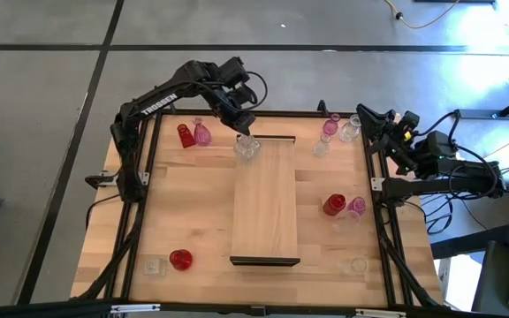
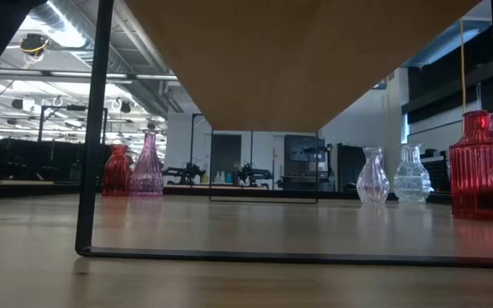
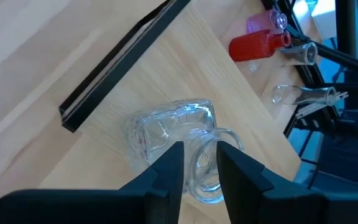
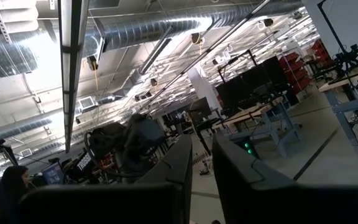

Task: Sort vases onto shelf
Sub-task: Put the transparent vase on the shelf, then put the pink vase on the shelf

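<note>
Two views disagree in detail: overhead, the left hand (image 1: 242, 124) meets a clear vase (image 1: 247, 147) at the shelf's (image 1: 266, 203) far end. Its wrist view shows fingers (image 3: 169, 165) apart at the rim. Right hand (image 1: 380, 124), nearly closed, waits off the tabletop (image 1: 193, 203).

L arm reaches over tabletop's far edge, left gripper (image 1: 244, 132) fingers part open at a rim. R arm folded off right edge, right gripper (image 1: 367, 117) jaws nearly together.

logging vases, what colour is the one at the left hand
Clear glass vase; left wrist view.

Even, bright overhead light; ceiling strip lamps (image 4: 70, 37) glare w/ blown highlights; low view's foreground soft, underside shaded.
</note>
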### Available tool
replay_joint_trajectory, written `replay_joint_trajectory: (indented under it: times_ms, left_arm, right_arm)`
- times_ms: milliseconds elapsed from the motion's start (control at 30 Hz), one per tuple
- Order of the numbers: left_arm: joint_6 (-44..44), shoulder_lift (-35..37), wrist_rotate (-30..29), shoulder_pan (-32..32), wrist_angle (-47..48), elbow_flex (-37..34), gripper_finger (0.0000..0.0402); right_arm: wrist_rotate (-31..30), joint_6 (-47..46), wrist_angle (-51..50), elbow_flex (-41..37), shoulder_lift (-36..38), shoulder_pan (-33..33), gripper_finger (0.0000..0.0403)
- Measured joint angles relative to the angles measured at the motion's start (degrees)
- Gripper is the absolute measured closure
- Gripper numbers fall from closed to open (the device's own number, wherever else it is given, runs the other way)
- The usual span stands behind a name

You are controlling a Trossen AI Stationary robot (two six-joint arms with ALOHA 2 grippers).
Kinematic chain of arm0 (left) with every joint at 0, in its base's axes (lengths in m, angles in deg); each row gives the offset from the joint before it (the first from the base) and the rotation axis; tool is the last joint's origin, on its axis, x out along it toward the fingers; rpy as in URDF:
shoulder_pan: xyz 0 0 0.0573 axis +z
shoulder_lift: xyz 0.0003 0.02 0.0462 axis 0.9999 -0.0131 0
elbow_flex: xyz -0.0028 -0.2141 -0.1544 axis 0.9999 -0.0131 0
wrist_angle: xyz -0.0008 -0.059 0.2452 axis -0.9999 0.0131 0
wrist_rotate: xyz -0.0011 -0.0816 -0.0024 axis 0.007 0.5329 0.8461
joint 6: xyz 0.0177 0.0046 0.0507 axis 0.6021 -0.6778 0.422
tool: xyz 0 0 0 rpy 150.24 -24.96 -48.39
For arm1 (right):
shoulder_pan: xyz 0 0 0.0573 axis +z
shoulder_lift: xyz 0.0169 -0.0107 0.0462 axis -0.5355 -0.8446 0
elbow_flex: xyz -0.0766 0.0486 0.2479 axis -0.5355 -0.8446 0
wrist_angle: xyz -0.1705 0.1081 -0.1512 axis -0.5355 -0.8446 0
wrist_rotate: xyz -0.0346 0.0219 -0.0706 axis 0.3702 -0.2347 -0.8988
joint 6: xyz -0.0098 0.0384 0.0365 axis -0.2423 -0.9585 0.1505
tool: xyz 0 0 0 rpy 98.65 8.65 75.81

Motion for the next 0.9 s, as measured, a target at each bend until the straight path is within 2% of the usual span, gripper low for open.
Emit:
replay_joint_trajectory:
  times_ms: [167, 333, 400, 467, 567, 700, 900]
  left_arm:
    - [0.38, 0.24, -2.12, 0.62, 0.11, 0.82, 0.0313]
    - [0.96, 0.40, -6.75, 2.17, 2.41, 8.30, 0.0313]
    - [2.22, 0.57, -10.17, 2.67, 4.91, 11.34, 0.0313]
    - [4.58, 0.93, -16.47, 3.05, 8.94, 12.57, 0.0313]
    - [8.04, 2.28, -23.72, 4.47, 11.85, 9.45, 0.0313]
    - [10.89, 3.48, -20.85, 7.55, 11.47, 5.22, 0.0313]
    - [14.15, 3.48, -22.18, 11.89, 11.38, -0.75, 0.0304]
  right_arm:
    - [0.00, -0.05, 0.00, 0.00, 0.00, 0.00, 0.0349]
    - [0.00, -0.11, 0.04, 0.00, 0.00, 0.00, 0.0349]
    - [0.00, -0.11, 0.06, 0.00, 0.00, 0.00, 0.0349]
    - [0.00, -0.11, 0.07, 0.00, 0.00, 0.00, 0.0349]
    - [-0.07, -0.11, 0.07, 0.00, 0.00, 0.00, 0.0349]
    - [-0.24, 0.04, 0.01, 0.00, 0.00, 0.00, 0.0349]
    - [0.45, 0.09, -0.22, 0.00, 0.00, 0.00, 0.0349]
